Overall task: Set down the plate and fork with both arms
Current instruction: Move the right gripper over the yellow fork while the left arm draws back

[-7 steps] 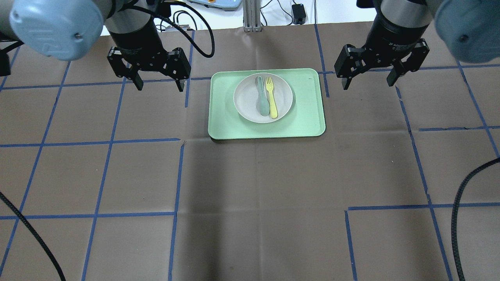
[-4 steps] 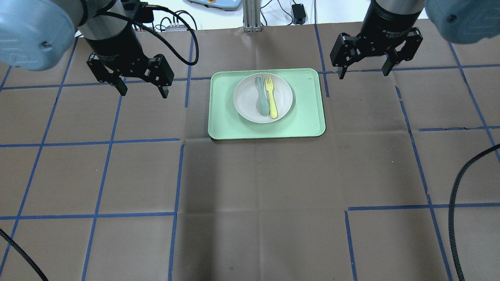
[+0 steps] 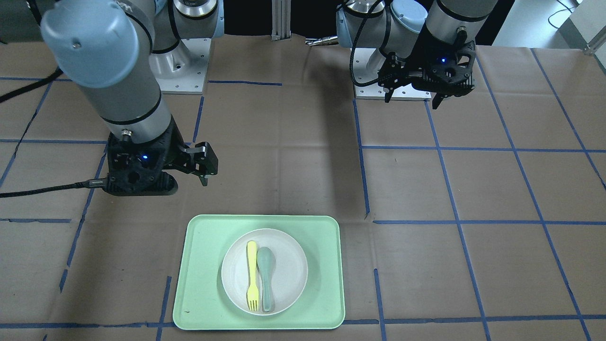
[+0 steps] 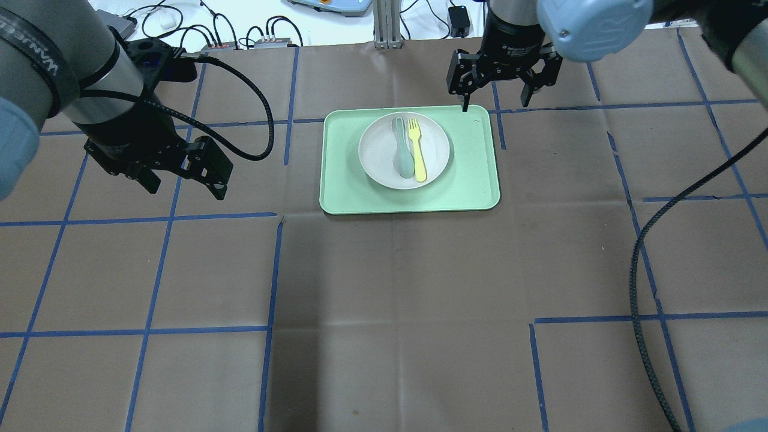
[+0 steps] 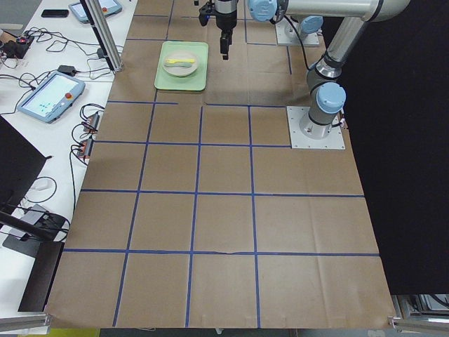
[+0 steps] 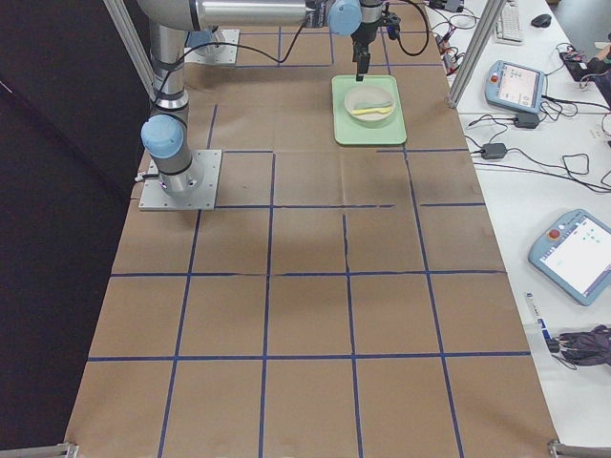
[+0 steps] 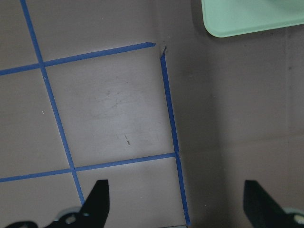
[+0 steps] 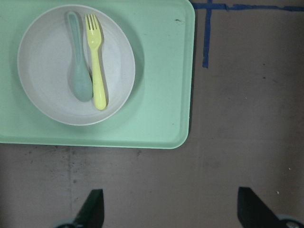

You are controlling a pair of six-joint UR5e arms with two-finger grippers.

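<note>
The fork (image 4: pixel 416 150) lies on the plate (image 4: pixel 378 153) right beside a spoon (image 4: pixel 403 153), all on a green tray (image 4: pixel 474 180). Both hands hang open and empty, the right hand (image 4: pixel 494 103) at the tray's one o'clock, the left hand (image 4: pixel 185 191) well off at nine o'clock. A pinch at the fork may catch the spoon too.

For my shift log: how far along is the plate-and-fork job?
Nothing placed yet. The round off-white plate sits on the pale green rectangular tray, the pale yellow plastic fork on the plate. Both tools are open and empty: right tool by the tray's corner, left tool off to the side. Both pickups remain.
</note>
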